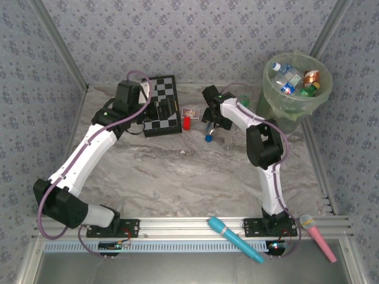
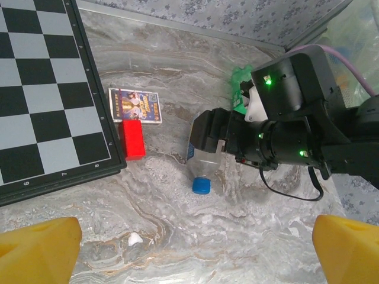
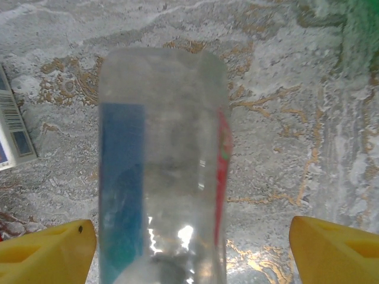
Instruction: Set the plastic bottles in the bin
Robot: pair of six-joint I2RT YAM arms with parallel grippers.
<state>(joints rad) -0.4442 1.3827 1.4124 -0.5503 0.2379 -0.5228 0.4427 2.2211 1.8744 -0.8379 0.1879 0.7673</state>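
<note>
1. Left arm (image 1: 83, 160): the elbow is folded low, well near-left of the chessboard (image 1: 163, 106). The white forearm slants up to a wrist sitting over the chessboard's left part.
2. Left fingers (image 2: 38, 248): spread wide with nothing between them, hovering near the chessboard's right edge and above the desk (image 1: 177, 171).
3. Right arm (image 1: 260, 148): the upper link stands up from its base, far right of the chessboard, with the elbow raised. The forearm reaches back-left and the wrist tips down just right of the chessboard.
4. Right fingers (image 3: 47, 251): apart, one on each side of the clear bottle (image 3: 163, 165). The left one is almost against it and the right one has a clear gap, so they are not clamped.
5. Clear bottle (image 1: 208, 131): lies on its side on the desk to the right of the chessboard, under the right wrist. It has a blue label, and its blue cap points toward the near edge (image 2: 204, 163).
6. Red block (image 2: 132, 139): touches the chessboard's right edge, with the clear bottle further right of it.
7. Card box (image 2: 135, 105): just behind the red block, beside the same edge.
8. Bin (image 1: 278, 112): far right of the chessboard at the back corner, upright, with a pale green liner.
9. Several bottles (image 1: 288, 80) are already inside the bin: clear-blue, green and one orange-brown.
10. Blue stick (image 1: 235, 239) and pink stick (image 1: 317, 236): on the rail at the near edge, well away from the chessboard.
</note>
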